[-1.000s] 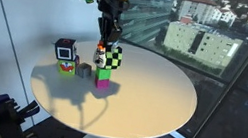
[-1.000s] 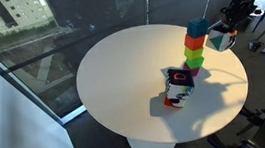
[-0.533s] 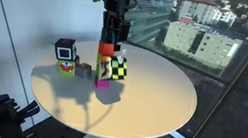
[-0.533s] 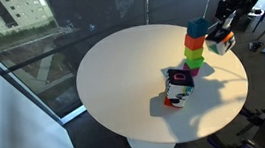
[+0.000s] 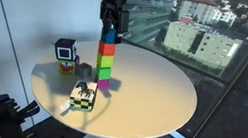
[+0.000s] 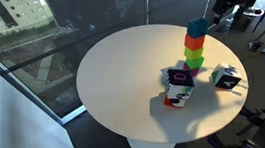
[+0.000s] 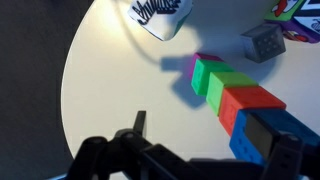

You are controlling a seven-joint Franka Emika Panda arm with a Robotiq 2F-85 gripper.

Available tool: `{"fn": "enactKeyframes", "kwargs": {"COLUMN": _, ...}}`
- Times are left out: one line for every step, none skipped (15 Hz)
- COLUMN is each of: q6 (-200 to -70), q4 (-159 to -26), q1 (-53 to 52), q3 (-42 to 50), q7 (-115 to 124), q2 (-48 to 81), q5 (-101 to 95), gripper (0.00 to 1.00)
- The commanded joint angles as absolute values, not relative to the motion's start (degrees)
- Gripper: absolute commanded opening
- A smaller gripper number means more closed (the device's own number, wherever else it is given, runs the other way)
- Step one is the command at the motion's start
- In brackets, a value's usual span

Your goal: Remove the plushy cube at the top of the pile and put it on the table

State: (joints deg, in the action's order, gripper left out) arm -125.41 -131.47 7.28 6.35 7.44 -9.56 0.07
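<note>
The plushy cube [image 5: 82,96] [image 6: 226,77], black and pale chequered, lies on the cream table [image 5: 155,95] [image 6: 123,75] near its edge, free of any grip. In the wrist view the plushy cube [image 7: 160,15] shows at the top. Of the pile, the dark cube [image 5: 64,52] [image 6: 179,81] with a multicoloured face stands with nothing on top. My gripper [image 5: 111,28] [image 6: 223,11] [image 7: 212,140] hangs open and empty beside the top of a tall tower of coloured blocks [image 5: 105,64] [image 6: 194,47] [image 7: 235,95].
A small grey cube [image 5: 83,69] [image 7: 263,42] sits between the dark cube and the tower. The round table's edge runs close to the chequered cube. Glass walls and dark floor surround the table.
The gripper has opened and let go of the chequered cube, which dropped from beside the tower onto the table. The gripper has risen a little beside the tower.
</note>
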Motion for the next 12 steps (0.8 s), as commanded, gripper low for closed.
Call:
{"fn": "enactKeyframes", "kwargs": {"q6": -122.59, "q4": -132.06, "q1": 6.52, "q3": 5.60, "q7": 7.16, "q2": -12.98, "q5": 0.45, "gripper": 1.00}}
{"fn": "enactKeyframes", "kwargs": {"q6": -121.89, "q4": -132.28, "q1": 6.24, "q3": 5.33, "q7": 7.20, "q2": -13.79, "q5": 0.40, "gripper": 1.00}}
{"fn": "enactKeyframes", "kwargs": {"q6": -121.12, "q4": -132.45, "q1": 6.00, "q3": 5.05, "q7": 7.19, "q2": -14.57, "q5": 0.39, "gripper": 1.00}}
{"fn": "enactKeyframes", "kwargs": {"q6": -120.58, "q4": -132.60, "q1": 5.79, "q3": 4.82, "q7": 7.21, "q2": -15.25, "q5": 0.34, "gripper": 1.00}}
{"fn": "enactKeyframes", "kwargs": {"q6": -119.77, "q4": -132.80, "q1": 5.55, "q3": 4.61, "q7": 7.05, "q2": -16.02, "q5": 0.33, "gripper": 1.00}}
{"fn": "enactKeyframes", "kwargs": {"q6": -118.90, "q4": -132.89, "q1": 5.41, "q3": 4.39, "q7": 7.01, "q2": -16.66, "q5": 0.28, "gripper": 1.00}}
{"fn": "enactKeyframes", "kwargs": {"q6": -117.96, "q4": -132.99, "q1": 5.28, "q3": 4.15, "q7": 7.04, "q2": -17.30, "q5": 0.17, "gripper": 1.00}}
{"fn": "enactKeyframes", "kwargs": {"q6": -117.07, "q4": -133.07, "q1": 5.28, "q3": 3.79, "q7": 7.68, "q2": -17.95, "q5": -0.38, "gripper": 1.00}}
{"fn": "enactKeyframes", "kwargs": {"q6": -116.10, "q4": -133.15, "q1": 5.22, "q3": 3.55, "q7": 7.77, "q2": -18.60, "q5": -0.53, "gripper": 1.00}}
{"fn": "enactKeyframes", "kwargs": {"q6": -115.43, "q4": -133.32, "q1": 5.20, "q3": 3.32, "q7": 7.87, "q2": -19.28, "q5": -0.65, "gripper": 1.00}}
{"fn": "enactKeyframes", "kwargs": {"q6": -114.52, "q4": -133.47, "q1": 5.20, "q3": 3.08, "q7": 8.04, "q2": -19.99, "q5": -0.74, "gripper": 1.00}}
{"fn": "enactKeyframes", "kwargs": {"q6": -114.19, "q4": -133.77, "q1": 5.19, "q3": 2.87, "q7": 8.20, "q2": -20.73, "q5": -0.68, "gripper": 1.00}}
